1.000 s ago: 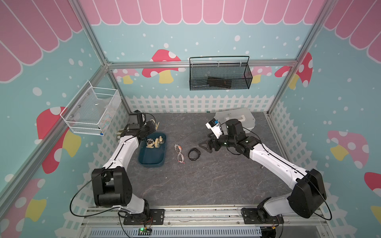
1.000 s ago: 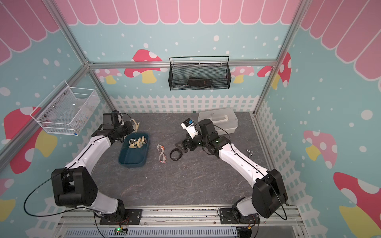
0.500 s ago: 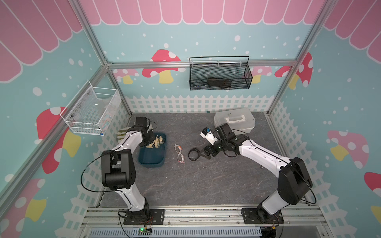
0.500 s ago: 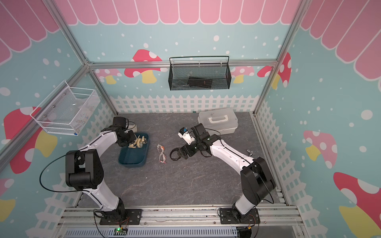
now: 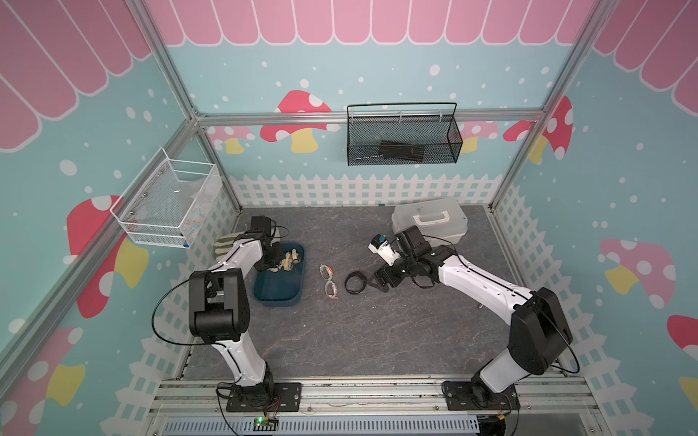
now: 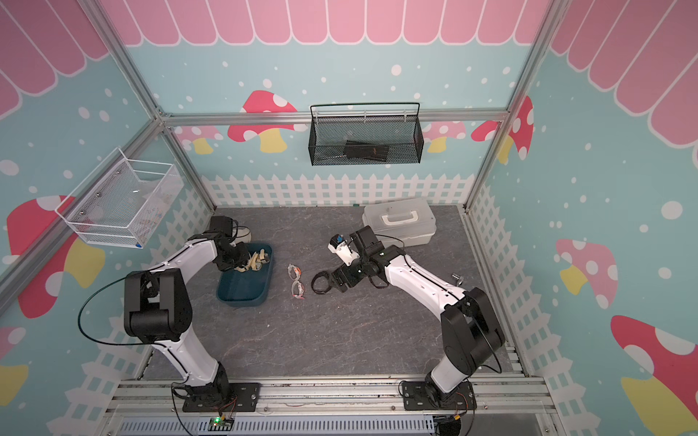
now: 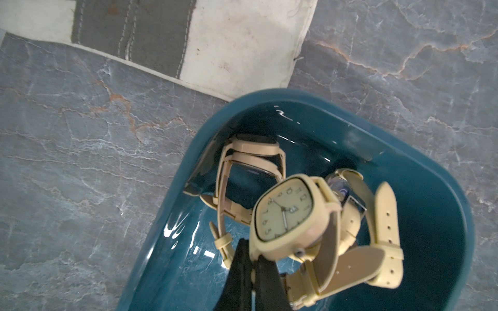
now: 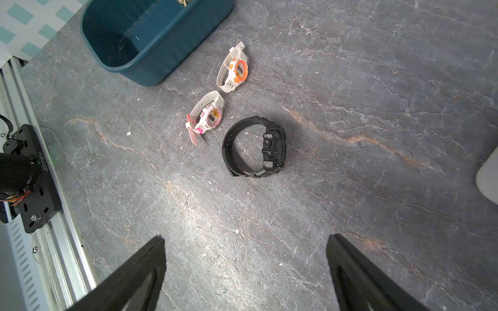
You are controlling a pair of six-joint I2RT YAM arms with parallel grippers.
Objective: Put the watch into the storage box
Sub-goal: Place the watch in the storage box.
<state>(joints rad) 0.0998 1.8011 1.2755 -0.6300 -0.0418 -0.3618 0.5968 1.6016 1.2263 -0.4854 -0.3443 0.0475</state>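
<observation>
Several cream watches (image 7: 285, 212) — in storage box (image 7: 420, 204)

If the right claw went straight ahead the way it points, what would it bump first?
Probably the black watch, lying straight ahead of the open right gripper. Depth is unclear, so it might touch the table just short of it.

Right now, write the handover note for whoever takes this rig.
Left end effector: shut on a cream watch, held over the bin.
Right end effector: open, empty, hovering near the black watch.
Done: a second cream watch lies in the bin.
Left: release the held watch, then move the black watch, pink watch and orange watch, all on the table beside the bin.
</observation>
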